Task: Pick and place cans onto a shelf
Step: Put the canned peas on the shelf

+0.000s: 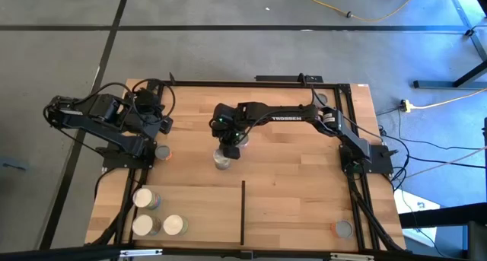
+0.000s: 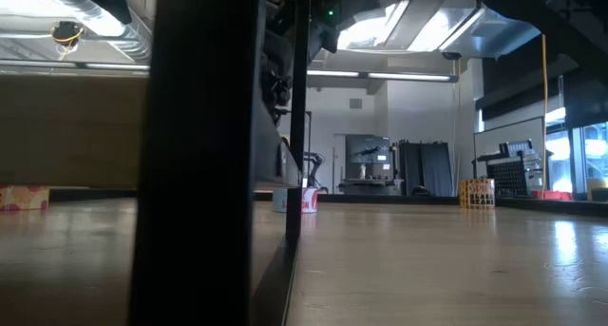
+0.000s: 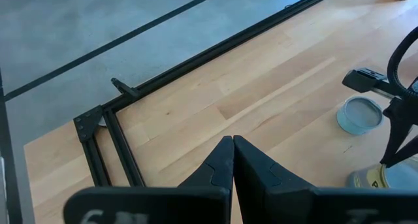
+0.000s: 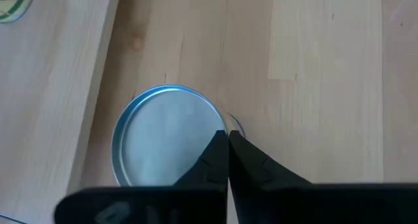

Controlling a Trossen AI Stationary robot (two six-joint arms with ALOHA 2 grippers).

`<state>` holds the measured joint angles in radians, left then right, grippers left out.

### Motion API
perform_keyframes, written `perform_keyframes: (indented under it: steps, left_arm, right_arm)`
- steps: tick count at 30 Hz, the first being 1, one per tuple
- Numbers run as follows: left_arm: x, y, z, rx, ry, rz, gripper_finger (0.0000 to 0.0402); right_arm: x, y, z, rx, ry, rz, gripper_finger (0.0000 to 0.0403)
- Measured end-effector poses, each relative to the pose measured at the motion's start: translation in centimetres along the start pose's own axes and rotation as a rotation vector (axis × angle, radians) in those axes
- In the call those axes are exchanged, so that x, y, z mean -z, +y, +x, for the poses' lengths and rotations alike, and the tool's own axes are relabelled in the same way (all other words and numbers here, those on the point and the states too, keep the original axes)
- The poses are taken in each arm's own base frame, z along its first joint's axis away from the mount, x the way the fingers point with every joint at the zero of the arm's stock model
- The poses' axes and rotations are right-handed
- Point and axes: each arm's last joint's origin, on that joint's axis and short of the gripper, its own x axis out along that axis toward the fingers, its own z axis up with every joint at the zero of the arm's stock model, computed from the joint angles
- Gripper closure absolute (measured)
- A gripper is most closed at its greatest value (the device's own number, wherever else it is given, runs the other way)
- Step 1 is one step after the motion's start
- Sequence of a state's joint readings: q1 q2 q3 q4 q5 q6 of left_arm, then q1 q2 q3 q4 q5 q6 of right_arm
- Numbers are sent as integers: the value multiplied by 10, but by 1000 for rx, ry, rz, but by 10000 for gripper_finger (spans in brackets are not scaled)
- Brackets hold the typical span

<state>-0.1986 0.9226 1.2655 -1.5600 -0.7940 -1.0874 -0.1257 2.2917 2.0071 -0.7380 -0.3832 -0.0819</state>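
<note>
A silver-topped can (image 1: 222, 160) stands upright on the tabletop near its middle; its round top (image 4: 166, 136) shows left of and below the middle of the right wrist view. My right gripper (image 1: 228, 145) is just above it, shut, with the fingertips (image 4: 226, 142) over the edge of the top. The shelf (image 1: 297, 215), a light-wood panel with a black upright divider (image 1: 243, 211), lies along the near edge. Three cans (image 1: 142, 198) (image 1: 142, 225) (image 1: 173, 225) stand on its left part. My left gripper (image 3: 233, 144) is shut, held up at the table's left edge. My right gripper comes at the can from above, slanting down, its shut fingertips over the rim of the can's top (image 4: 219, 123). Whether they touch the rim cannot be told. The can stands upright on the table.
One more can (image 1: 162, 151) stands beside the left arm's base, and another (image 1: 344, 229) at the near right corner. The table's black frame (image 1: 251, 83) runs round its edges. Bare wood (image 1: 297, 154) lies right of the middle can.
</note>
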Motion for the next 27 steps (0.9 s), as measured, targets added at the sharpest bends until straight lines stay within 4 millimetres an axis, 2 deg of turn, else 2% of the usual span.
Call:
perform_keyframes:
  steps: [6,15,22,27]
  left_arm:
    - [0,0,0,0,0,1,401]
    - [0,0,0,0,0,26,400]
    - [0,0,0,0,0,26,400]
    - [0,0,0,-1,0,34,399]
  right_arm:
    - [0,0,0,-2,-2,-1,378]
    - [-7,1,-5,0,-40,37,373]
    - [-26,8,-24,3,-104,9,372]
    - [-44,16,-48,9,-157,-46,372]
